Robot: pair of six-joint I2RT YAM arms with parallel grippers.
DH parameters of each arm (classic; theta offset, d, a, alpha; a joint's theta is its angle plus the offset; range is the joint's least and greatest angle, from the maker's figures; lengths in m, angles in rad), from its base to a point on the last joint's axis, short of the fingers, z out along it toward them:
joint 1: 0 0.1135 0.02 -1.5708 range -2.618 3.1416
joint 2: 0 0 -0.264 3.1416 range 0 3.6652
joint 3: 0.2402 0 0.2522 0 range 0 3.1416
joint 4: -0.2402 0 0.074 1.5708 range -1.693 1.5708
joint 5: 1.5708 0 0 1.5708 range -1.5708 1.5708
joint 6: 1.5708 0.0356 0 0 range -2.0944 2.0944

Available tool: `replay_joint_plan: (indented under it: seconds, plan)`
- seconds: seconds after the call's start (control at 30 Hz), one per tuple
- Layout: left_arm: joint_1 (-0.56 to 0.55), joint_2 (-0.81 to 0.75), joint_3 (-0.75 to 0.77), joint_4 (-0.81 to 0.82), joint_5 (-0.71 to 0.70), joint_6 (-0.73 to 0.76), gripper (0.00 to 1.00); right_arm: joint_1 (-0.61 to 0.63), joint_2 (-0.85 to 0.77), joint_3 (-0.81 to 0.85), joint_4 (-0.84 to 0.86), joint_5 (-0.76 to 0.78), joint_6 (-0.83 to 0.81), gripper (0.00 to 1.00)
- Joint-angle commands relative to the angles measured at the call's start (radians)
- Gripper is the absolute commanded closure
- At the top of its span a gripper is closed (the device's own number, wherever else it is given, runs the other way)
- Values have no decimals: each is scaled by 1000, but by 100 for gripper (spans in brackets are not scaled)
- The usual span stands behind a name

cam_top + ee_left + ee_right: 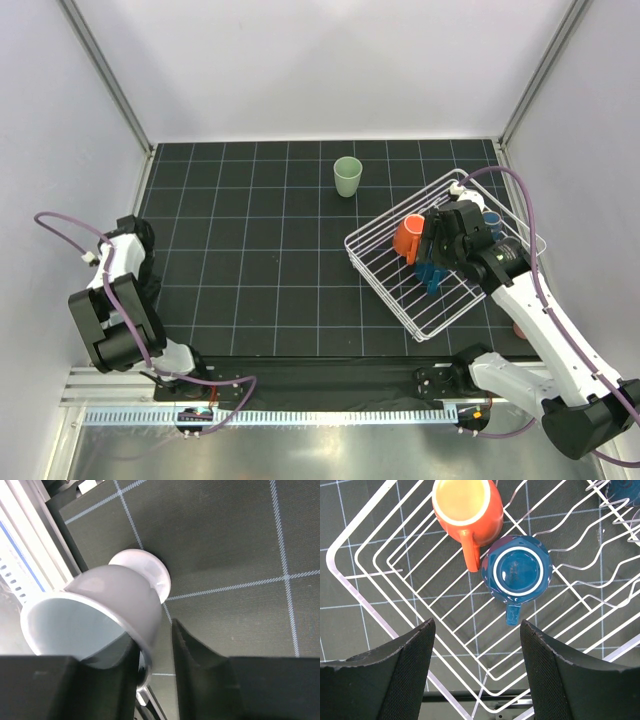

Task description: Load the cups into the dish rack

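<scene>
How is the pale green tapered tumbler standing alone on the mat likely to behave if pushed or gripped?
The pale green tapered tumbler stands upright, base narrower than rim, so a high push would probably tip it. Once down, its round wall would likely roll in a curve. It looks stiff and smooth, so a grip might slip.

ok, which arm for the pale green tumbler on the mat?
Right. The right gripper hangs open and empty over the white wire dish rack, near the pale green tumbler. The left gripper sits far left, straddling the rim of a white cup.
</scene>
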Motion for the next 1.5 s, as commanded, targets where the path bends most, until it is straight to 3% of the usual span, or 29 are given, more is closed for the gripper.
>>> replay_joint_plan:
  seconds: [0.0, 0.1, 0.2, 0.33, 0.57, 0.87, 1.03, 1.17, 1.23, 1.33, 1.37, 1.4, 1.47]
  plan:
    - [7, -9, 13, 1, 13, -24, 76, -1, -18, 17, -3, 21, 7, 30]
    - [7, -23, 11, 1, 25, -24, 83, -2, -16, 17, 1, 18, 10, 30]
    - [7, -32, 22, -17, 46, -28, 100, -1, -10, 23, 6, 12, 10, 30]
    - [5, -58, 37, -25, 105, -42, 100, -1, -7, 31, 5, 10, 10, 30]
    - [-4, -142, 94, 0, 347, -42, 100, -1, 8, 32, 12, -19, 9, 30]
    - [-140, -202, 146, 160, 821, -131, 100, -2, 79, 90, 47, -193, -34, 30]
    - [-237, -170, 158, 422, 1118, -235, 99, -1, 82, 118, 93, -262, -49, 30]
    - [-329, -132, 203, 656, 1299, -367, 99, -1, 97, 132, 112, -356, -51, 9]
    - [-392, -109, 223, 853, 1384, -437, 100, -1, 99, 124, 147, -445, -48, 8]
    - [-479, -86, 194, 1141, 1433, -663, 100, -2, 100, 103, 237, -627, -39, 8]
    - [-499, -72, 176, 1407, 1415, -739, 99, -2, 102, 98, 267, -675, -13, 8]
    - [-519, -66, 154, 1523, 1384, -904, 100, -2, 103, 94, 323, -712, -2, 8]
    - [-586, -58, 132, 1718, 1305, -987, 100, -1, 103, 81, 382, -787, 30, 8]
